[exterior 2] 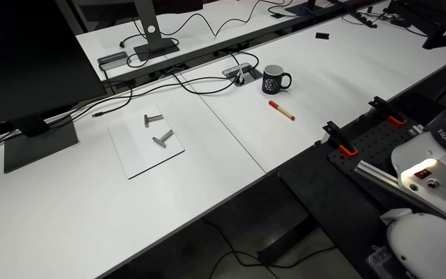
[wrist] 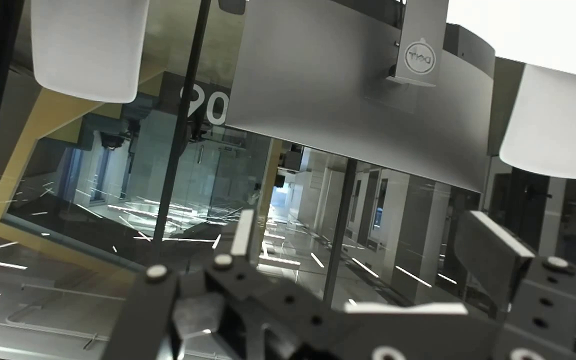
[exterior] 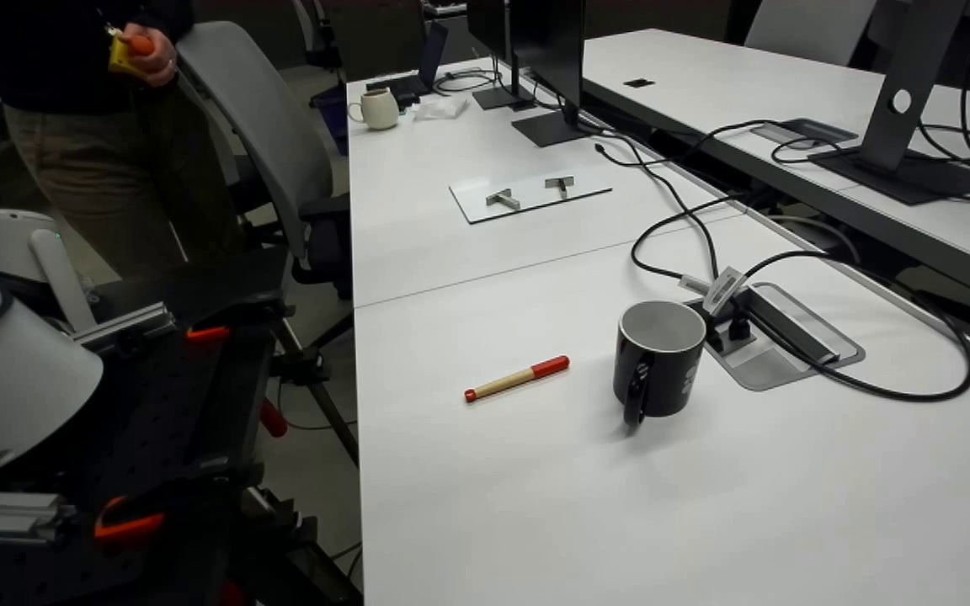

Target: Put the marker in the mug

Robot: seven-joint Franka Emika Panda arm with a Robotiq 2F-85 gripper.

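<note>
The marker, tan with a red cap and a red end, lies flat on the white table in both exterior views (exterior: 508,383) (exterior 2: 282,111). The black mug stands upright near it in both exterior views (exterior: 658,372) (exterior 2: 271,83), with a side handle and pale inside. The marker is outside the mug, a short gap away. My gripper (wrist: 368,235) shows in the wrist view with its fingers wide apart and nothing between them. The wrist view shows the room upside down, with neither marker nor mug. The gripper is out of frame in both exterior views.
A grey cable box (exterior: 763,370) with black cables (exterior: 868,389) lies beside the mug. A thin white board (exterior 2: 138,155) with two metal T-shaped pieces lies farther along the table. Monitors stand on the table. A person (exterior: 106,151) stands behind a chair (exterior: 258,118).
</note>
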